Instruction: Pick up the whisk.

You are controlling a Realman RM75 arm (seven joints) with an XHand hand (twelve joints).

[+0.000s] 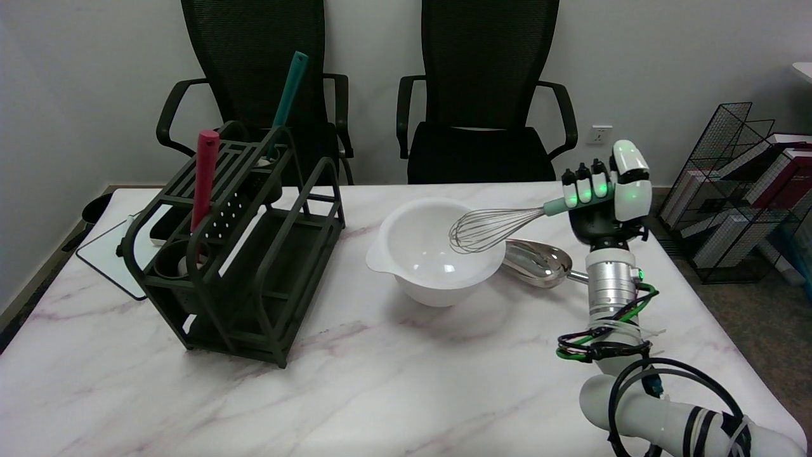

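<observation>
head view: single frame, looking down across the worktop (pixel 380 393)
whisk (pixel 491 227): held in the air, wire head over the right rim of the bowl, pale green handle running up and right into the robot hand; lies near level, head slightly lower than handle
whisk contact: wires look clear of the bowl floor; can't tell if they touch the rim
robot hand (pixel 599 203): right one, fingers wrapped round the whisk handle, inside of the palm toward the camera, green lights on the fingers; sits above the right side of the worktop
right arm: comes in from lower right, metal wrist section upright under the hand, black and green cables looped around it
bowl (pixel 438 251): white, round, with a pour lip on its left side, standing mid-worktop
scoop (pixel 539 257): shiny metal, lying on the worktop just right of the bowl, partly behind it
rack (pixel 247 254): dark green utensil rack on the left half of the worktop
rack contents: red handle (pixel 204 178) upright at the front left, teal handle (pixel 288 95) leaning at the back
behind worktop: two black office chairs (pixel 488 82)
far right: wire book rack (pixel 742 190) on the floor
</observation>
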